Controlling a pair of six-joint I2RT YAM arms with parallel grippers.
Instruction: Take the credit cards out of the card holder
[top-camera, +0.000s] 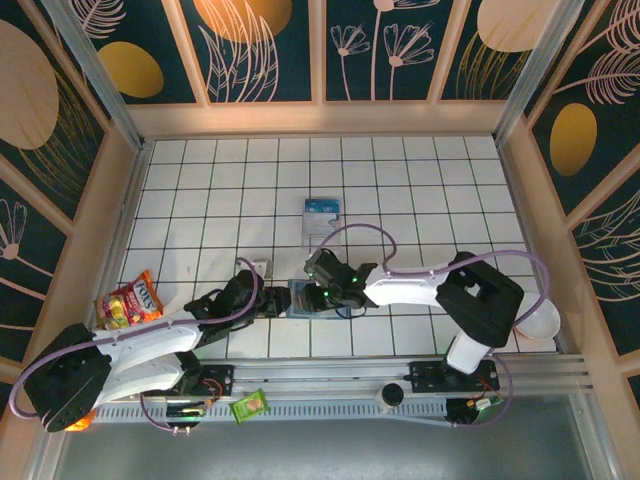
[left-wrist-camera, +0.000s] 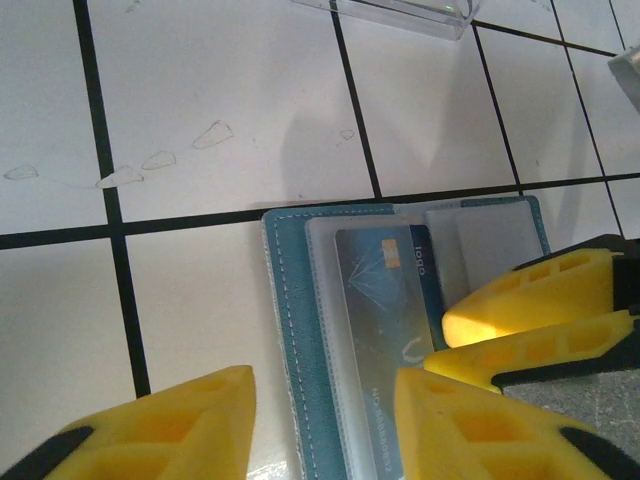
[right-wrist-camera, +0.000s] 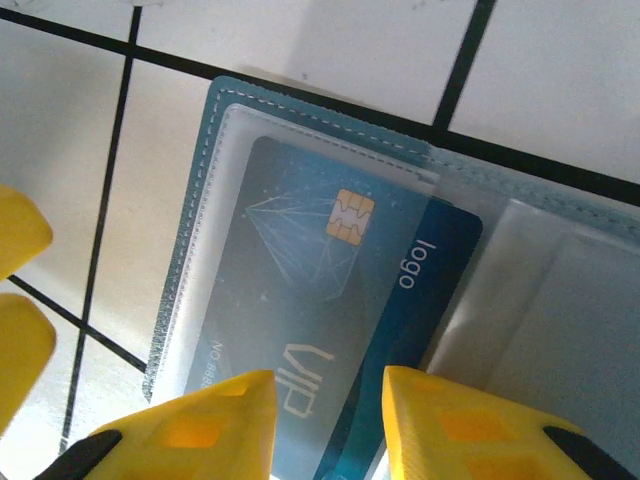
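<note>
Card holder (top-camera: 299, 299) lies open and flat on the white tiled table (top-camera: 420, 180), near the middle, a bit toward the near edge, both teal panels spread w/ the paler clear pockets facing up. Left wrist view: holder (left-wrist-camera: 285, 330) fills the near part of the tile, stitched teal border on the left. A dark blue card (left-wrist-camera: 385, 320) w/ a gold chip sits in the left pocket. Right wrist cam shows that card (right-wrist-camera: 310, 290) marked "VIP" and "logo", its right edge poking out past the pocket toward the other panel (right-wrist-camera: 560, 300). Left gripper (top-camera: 260, 300) is at the holder's left side; its yellow jaws (left-wrist-camera: 325, 425) stand fairly wide, straddling the left panel, nothing pinched. Right gripper (top-camera: 322, 292) is at the holder's right side; jaws (right-wrist-camera: 325, 415) partway apart over the card's near end, can't tell if the tips touch it. From the left wrist the right gripper (left-wrist-camera: 445, 345) is on the right panel by the card's edge. Clear plastic case (top-camera: 322, 213) lies farther back, apart from the holder. Snack bag (top-camera: 128, 300) sits at the left edge, green packet (top-camera: 250, 405) near the arm bases.
</note>
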